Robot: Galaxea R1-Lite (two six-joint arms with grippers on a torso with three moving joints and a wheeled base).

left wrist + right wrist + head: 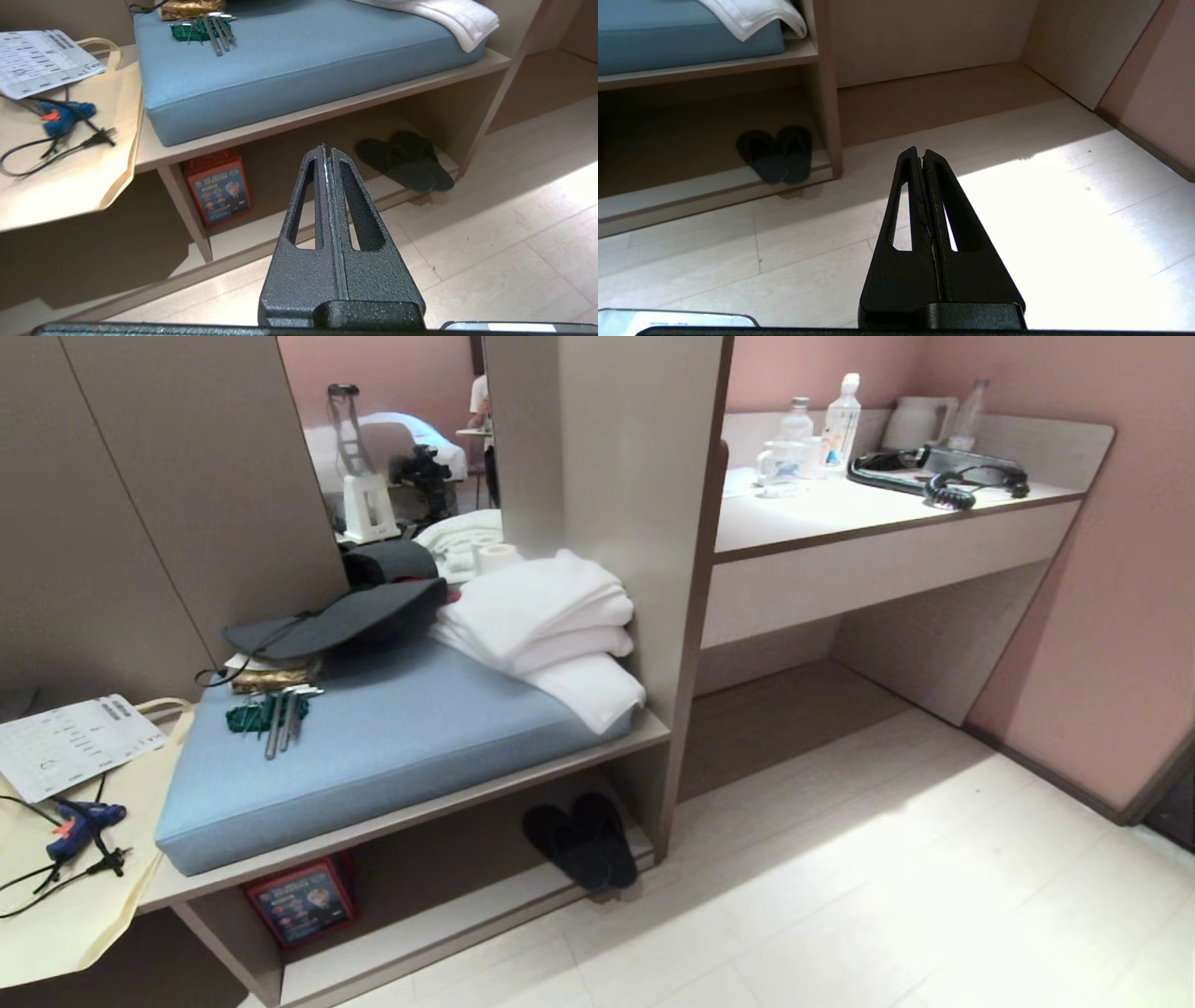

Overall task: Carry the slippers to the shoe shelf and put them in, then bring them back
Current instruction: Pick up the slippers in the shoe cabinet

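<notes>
The dark slippers (581, 840) lie side by side at the right end of the wide low cubby under the blue cushion, close to the bench's side panel. They also show in the left wrist view (405, 161) and the right wrist view (777, 156). Left of the divider post (187, 210), the shoe shelf (84, 252) is a dark low opening, partly cut off. My left gripper (325, 148) is shut and empty, hanging above the floor in front of the bench. My right gripper (920, 150) is also shut and empty, over the pale floor. Neither arm shows in the head view.
A red box (301, 899) stands at the wide cubby's left end. Folded white towels (551, 625), a black hat (345, 616) and metal tools (280, 714) lie on the cushion (392, 737). A cream tote bag (84, 887) carries a blue glue gun. A desk counter (859, 523) stands to the right.
</notes>
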